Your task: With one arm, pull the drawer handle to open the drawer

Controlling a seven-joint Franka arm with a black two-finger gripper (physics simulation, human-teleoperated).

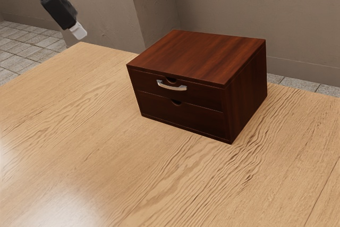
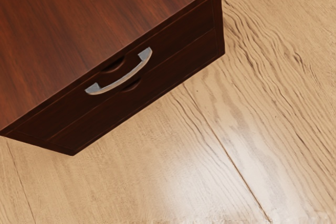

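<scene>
The black gripper (image 1: 78, 30) is held above the table's (image 1: 106, 174) far corner at the exterior view's left; whether it is open or closed cannot be told. Well apart from it, the silver handle (image 1: 171, 85) is seen on the upper drawer (image 1: 204, 94), which is set flush in a dark wooden cabinet (image 1: 199, 54) near the table's far edge.

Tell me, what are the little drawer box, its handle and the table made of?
The drawer box looks like dark reddish wood with a smooth, slightly glossy finish: streaky grain runs along its top. Its handle seems to be metal, silvery and shiny. The table looks like pale varnished wood: wavy grain, with light glaring off it.
</scene>
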